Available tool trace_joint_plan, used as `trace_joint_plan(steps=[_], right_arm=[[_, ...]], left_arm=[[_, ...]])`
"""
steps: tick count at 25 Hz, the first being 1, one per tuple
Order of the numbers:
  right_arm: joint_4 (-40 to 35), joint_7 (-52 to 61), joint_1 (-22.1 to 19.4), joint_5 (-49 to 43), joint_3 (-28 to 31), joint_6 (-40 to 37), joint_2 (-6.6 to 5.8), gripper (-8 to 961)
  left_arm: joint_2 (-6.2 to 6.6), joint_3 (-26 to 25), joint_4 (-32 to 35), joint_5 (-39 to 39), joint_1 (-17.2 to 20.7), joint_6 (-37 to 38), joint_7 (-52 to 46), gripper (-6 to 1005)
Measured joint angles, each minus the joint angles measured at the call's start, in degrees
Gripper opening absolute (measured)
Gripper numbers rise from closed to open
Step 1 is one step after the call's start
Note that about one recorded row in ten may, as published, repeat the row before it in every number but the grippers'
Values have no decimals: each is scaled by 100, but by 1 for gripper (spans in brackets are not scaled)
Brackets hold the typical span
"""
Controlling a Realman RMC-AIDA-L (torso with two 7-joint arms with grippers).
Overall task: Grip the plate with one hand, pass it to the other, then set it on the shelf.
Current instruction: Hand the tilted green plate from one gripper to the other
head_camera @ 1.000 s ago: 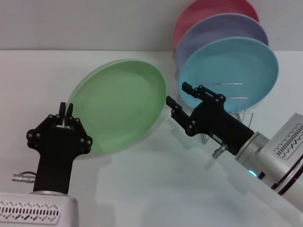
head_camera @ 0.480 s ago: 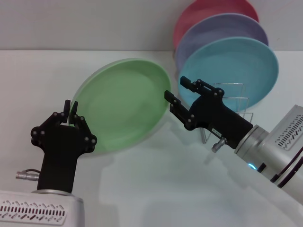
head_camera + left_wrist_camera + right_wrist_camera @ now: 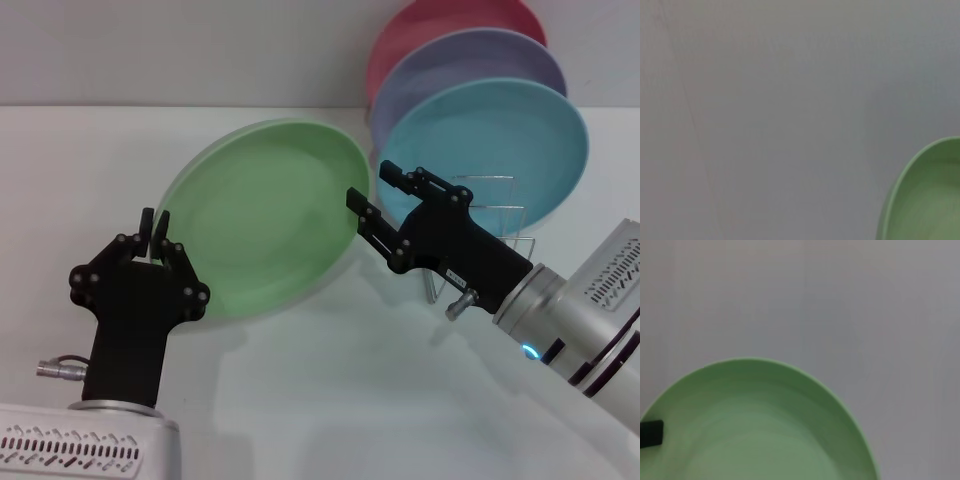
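Two grippers met at one green plate above the white table.

One rim of the plate (image 3: 265,215) was pinched by the left gripper (image 3: 154,229), whose fingers were closed on its lower left edge, so that the plate hung tilted in the air, clear of the table (image 3: 330,400). At the opposite edge the right gripper (image 3: 378,197) had its fingers spread apart, just at the plate's right rim, not yet closed on it. Behind that arm stood the shelf (image 3: 500,215), with a turquoise plate (image 3: 500,140), a lavender plate (image 3: 460,65) and a pink plate (image 3: 430,20) upright in it, right next to the green one.
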Motion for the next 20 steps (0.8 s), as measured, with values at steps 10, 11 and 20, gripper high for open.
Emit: trace_joint_plan(steps=[10, 11, 20], right_arm=[[32, 170, -32, 14, 25, 79, 36, 401], [33, 170, -35, 14, 26, 82, 40, 397], [40, 171, -42, 87, 36, 91, 59, 389]], left_arm=[[0, 0, -2, 21, 0, 0, -3, 93], [0, 0, -2, 21, 0, 0, -3, 93], [0, 9, -15, 136, 25, -1, -1, 95]])
